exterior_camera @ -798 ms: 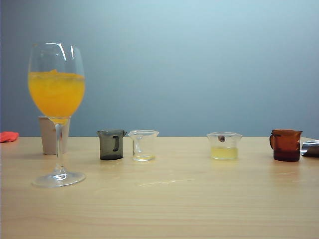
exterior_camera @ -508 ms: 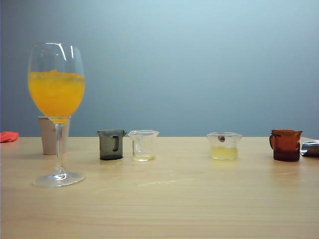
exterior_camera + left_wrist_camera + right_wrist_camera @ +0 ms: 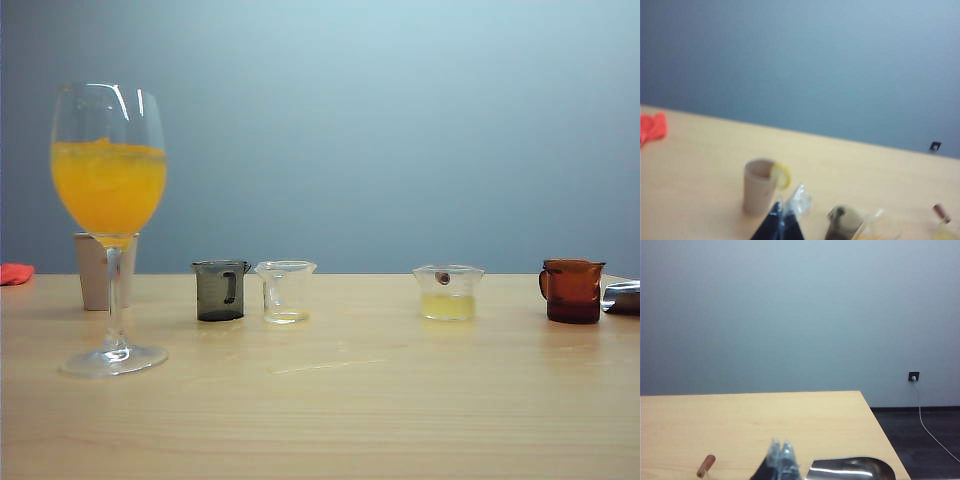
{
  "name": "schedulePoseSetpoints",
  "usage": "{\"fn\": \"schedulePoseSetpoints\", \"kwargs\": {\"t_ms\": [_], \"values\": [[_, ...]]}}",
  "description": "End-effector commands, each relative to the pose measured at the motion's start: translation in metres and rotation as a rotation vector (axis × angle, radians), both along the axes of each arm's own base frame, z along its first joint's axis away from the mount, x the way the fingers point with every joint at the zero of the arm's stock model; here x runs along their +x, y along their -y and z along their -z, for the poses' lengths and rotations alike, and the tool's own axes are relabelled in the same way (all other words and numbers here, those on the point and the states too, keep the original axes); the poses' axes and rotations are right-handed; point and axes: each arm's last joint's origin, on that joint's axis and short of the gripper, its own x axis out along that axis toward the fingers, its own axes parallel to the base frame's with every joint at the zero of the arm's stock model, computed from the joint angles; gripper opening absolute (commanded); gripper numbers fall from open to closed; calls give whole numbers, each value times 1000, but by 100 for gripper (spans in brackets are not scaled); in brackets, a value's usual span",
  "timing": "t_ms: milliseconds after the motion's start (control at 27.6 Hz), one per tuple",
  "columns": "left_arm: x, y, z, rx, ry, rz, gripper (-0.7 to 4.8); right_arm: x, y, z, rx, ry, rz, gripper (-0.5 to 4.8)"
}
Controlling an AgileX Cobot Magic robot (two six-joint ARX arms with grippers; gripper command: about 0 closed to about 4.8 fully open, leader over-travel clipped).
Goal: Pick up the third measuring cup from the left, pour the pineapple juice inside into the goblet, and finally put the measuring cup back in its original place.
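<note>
The third measuring cup (image 3: 448, 292), squat and clear with a brown spot near its rim, stands right of centre on the wood table (image 3: 340, 400). It holds a little pale yellow pineapple juice (image 3: 448, 307). The goblet (image 3: 109, 180) stands at the near left, its bowl half full of an opaque orange drink. Neither gripper shows in the exterior view. In the blurred left wrist view, my left gripper (image 3: 782, 217) looks shut and empty, with the cup's brown stub (image 3: 941, 212) far off to one side. My right gripper (image 3: 780, 452) is shut and empty, well above the table.
A smoky grey cup (image 3: 220, 290) and a narrower clear cup (image 3: 286, 291) stand left of the third cup, and a brown cup (image 3: 573, 291) to its right. A beige paper cup (image 3: 95, 270) stands behind the goblet. A metal scoop (image 3: 850, 469) lies near the right table edge. A red cloth (image 3: 652, 127) lies far left.
The whole exterior picture has shifted a few pixels to the left. Nothing on the table has moved relative to anything else.
</note>
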Motion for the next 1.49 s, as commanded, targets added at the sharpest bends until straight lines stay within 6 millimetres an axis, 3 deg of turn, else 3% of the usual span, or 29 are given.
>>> {"fn": "schedulePoseSetpoints", "kwargs": {"t_ms": [36, 254, 471, 544, 725, 834, 979, 1197, 1414, 1450, 1487], "values": [[2, 2, -26, 10, 3, 70, -5, 6, -1, -19, 1, -5, -19, -2], [16, 7, -60, 30, -92, 198, -5, 24, -2, -39, 6, -8, -28, -2], [25, 10, -75, 36, -160, 286, -5, 45, -11, -35, 20, -58, -62, -2], [28, 13, -72, 36, -212, 310, -5, 59, -28, -28, 22, -118, -88, -2], [27, 19, -69, 43, -248, 322, -5, 72, -62, -16, 14, -185, -71, -2], [26, 21, -69, 47, -246, 327, -5, 81, -83, -6, 31, -223, -74, -1], [26, 22, -69, 49, -247, 330, -5, 101, -125, 26, 73, -215, -178, -1], [26, 22, -69, 49, -247, 330, -5, 123, -154, 67, 90, -251, -196, -1], [26, 22, -69, 49, -247, 335, -5, 140, -168, 107, 80, -309, -164, 0], [26, 22, -69, 49, -248, 335, -5, 145, -171, 116, 64, -332, -158, 75], [27, 22, -69, 49, -250, 335, -5, 149, -174, 124, 52, -355, -152, 288]]}}
